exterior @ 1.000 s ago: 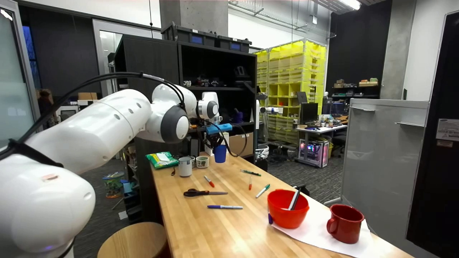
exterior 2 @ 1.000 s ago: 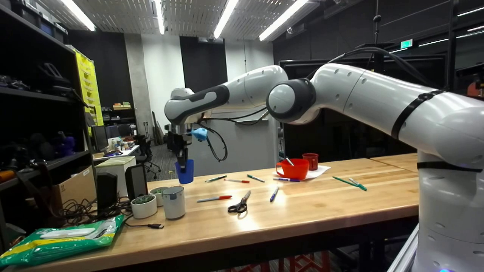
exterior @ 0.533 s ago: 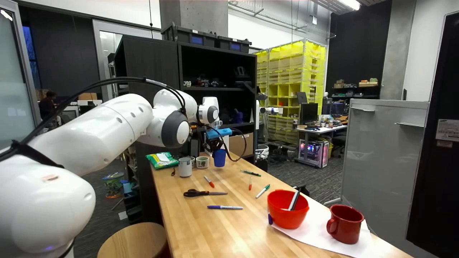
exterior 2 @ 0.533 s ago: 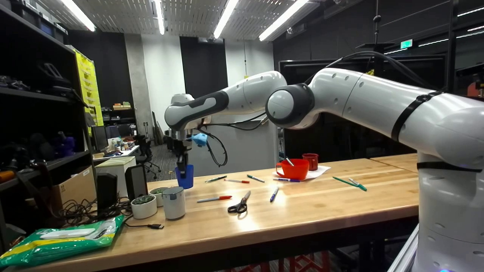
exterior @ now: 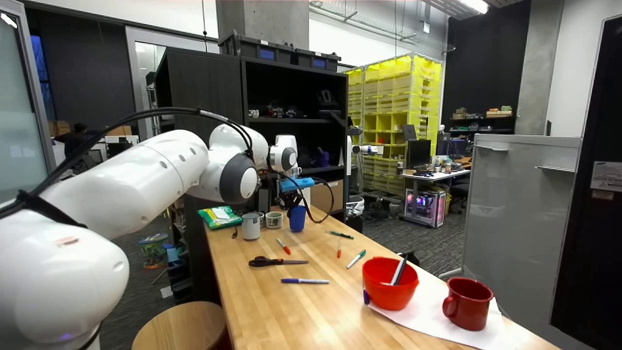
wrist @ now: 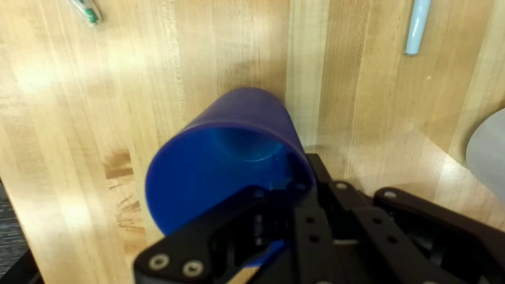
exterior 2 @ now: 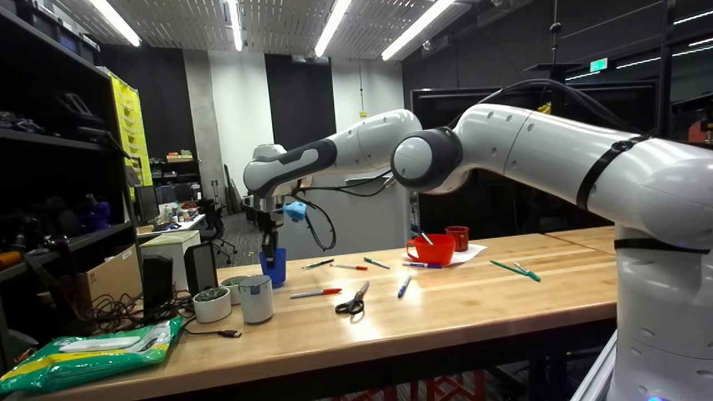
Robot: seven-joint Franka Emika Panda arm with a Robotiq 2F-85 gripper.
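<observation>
At one end of the long pale-wood surface [exterior 2: 457, 301], near black shelving [exterior: 209, 87], the black hand [wrist: 307, 177] pinches a tapered blue plastic cup [exterior: 297, 219] by its wall; tall yellow racks [exterior: 398, 124] stand beyond.

Wooden table [exterior: 272, 311] with scissors [exterior: 277, 261], pens [exterior: 305, 281].

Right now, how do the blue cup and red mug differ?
The gripper holds the blue cup by one side; the red mug stands on white paper. The red mug has a handle; the blue cup shows none. The blue cup looks slimmer, the red mug squatter. Both are open-topped.
</observation>
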